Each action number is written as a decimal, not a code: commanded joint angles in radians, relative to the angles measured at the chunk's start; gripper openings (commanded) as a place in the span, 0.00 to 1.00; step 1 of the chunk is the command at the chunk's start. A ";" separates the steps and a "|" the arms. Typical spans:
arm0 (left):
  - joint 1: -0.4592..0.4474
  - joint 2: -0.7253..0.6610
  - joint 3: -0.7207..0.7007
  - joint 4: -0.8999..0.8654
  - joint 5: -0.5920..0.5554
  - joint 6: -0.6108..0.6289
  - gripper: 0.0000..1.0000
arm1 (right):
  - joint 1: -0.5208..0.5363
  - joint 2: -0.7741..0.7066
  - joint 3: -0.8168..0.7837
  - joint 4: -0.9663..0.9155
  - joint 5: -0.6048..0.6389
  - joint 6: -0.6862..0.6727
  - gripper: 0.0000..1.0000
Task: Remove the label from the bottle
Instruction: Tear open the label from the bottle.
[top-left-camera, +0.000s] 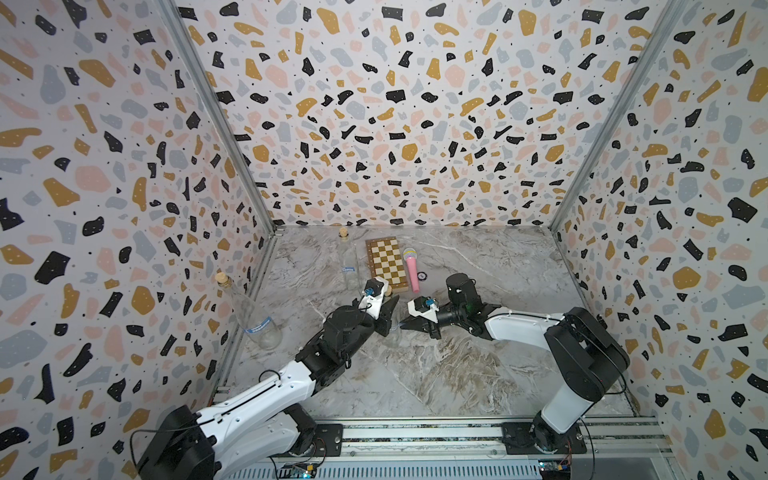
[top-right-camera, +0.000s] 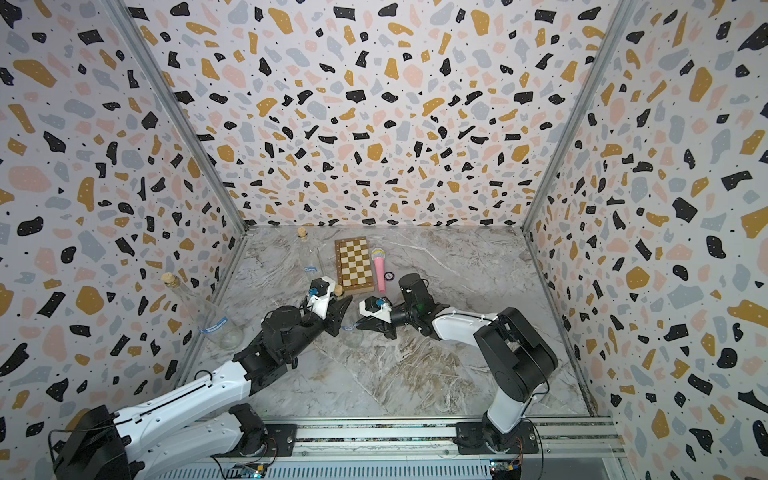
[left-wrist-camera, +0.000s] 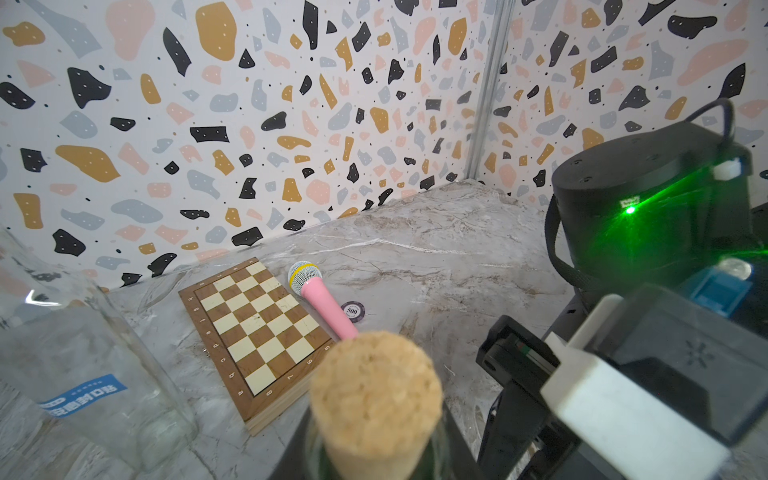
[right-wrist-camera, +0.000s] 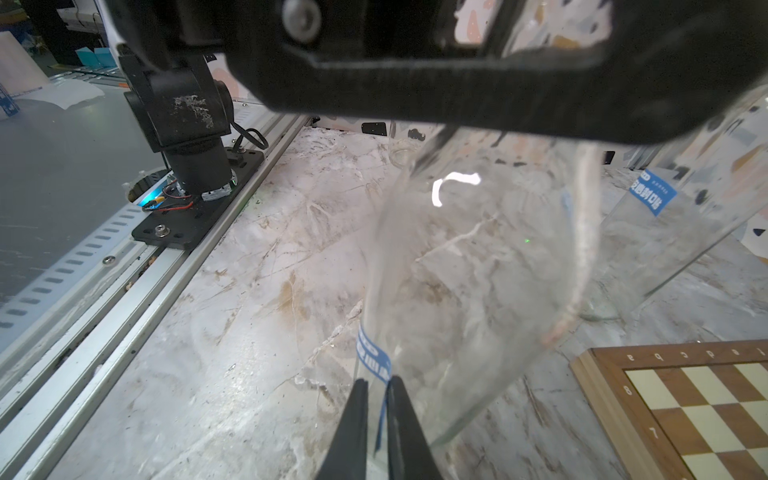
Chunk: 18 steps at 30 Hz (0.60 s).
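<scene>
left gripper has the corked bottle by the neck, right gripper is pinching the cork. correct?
Not quite. The right gripper is pinching the blue label on the bottle, not the cork. The right wrist view shows the label strip caught between its fingertips. The left gripper does have the corked bottle by the neck.

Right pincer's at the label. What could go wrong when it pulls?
1. Only the label's loose end sits between the right pincer's tips; it may slip or tear.
2. The left pincer holds the bottle just by its neck; pulling could twist it loose.
</scene>
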 joint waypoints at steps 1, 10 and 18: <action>-0.006 -0.019 -0.011 0.035 0.014 -0.014 0.00 | 0.000 0.002 0.029 -0.022 -0.007 -0.007 0.12; -0.006 -0.022 -0.012 0.038 0.011 -0.013 0.00 | -0.002 0.001 0.030 -0.035 -0.005 -0.010 0.08; -0.005 -0.023 -0.014 0.039 0.011 -0.013 0.00 | -0.004 -0.001 0.032 -0.045 -0.003 -0.010 0.06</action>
